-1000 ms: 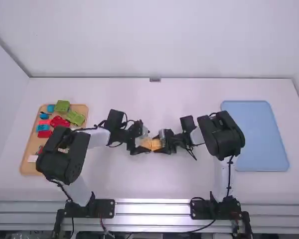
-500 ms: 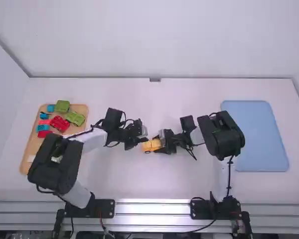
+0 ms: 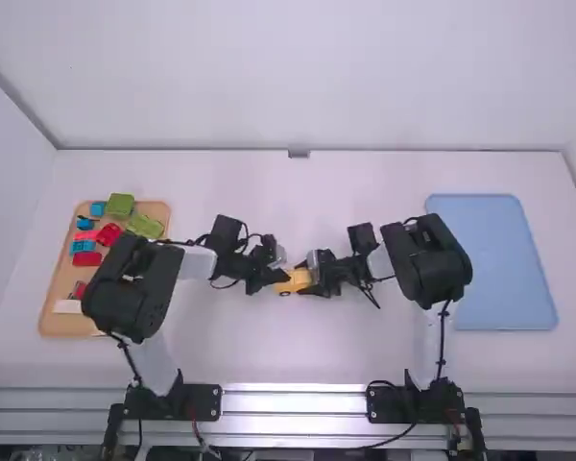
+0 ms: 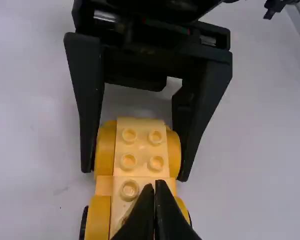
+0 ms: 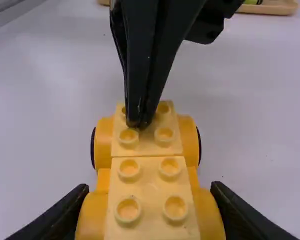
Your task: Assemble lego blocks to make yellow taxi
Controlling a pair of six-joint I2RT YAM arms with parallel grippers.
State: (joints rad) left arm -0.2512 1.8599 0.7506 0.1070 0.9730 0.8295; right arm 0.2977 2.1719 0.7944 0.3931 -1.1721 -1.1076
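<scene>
Yellow taxi [image 5: 150,197] sits mid-bench [image 3: 298,360], pinched at one end by the right jaws. Left jaws, pressed together, stand on its studs at the other end. Step judged: seating the top bricks. Next: straight downward pressure, right grip kept firm.

Left arm [image 3: 139,283] and right arm [image 3: 424,261] are both bent; bases stand at the near edge of the bench [image 3: 298,346]. Left gripper [image 3: 285,279] and right gripper [image 3: 304,279] face each other, tips near one another, roughly midway between the bench's left and right edges. Left fingertips are pressed together, angled downward. Right fingers stand parted, roughly parallel.
</scene>
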